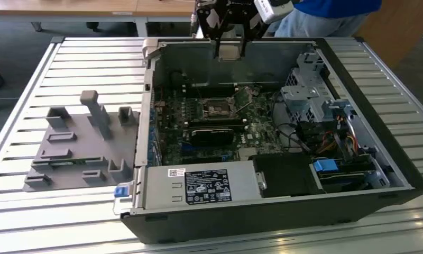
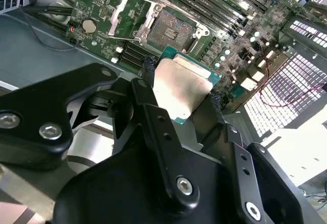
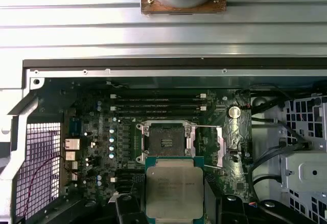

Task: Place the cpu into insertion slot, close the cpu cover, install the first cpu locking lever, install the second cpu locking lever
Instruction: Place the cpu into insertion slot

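My jaws point straight down, pinched shut on the cpu, one fingertip on each opposite edge.

Before you, an open computer case lies on a slatted metal table. On the exterior view's left, you find a grey plastic fixture just beside the case. Inside the case, note the labelled power supply, a black heatsink, memory slots and a coin battery. A person in blue stands behind the case.
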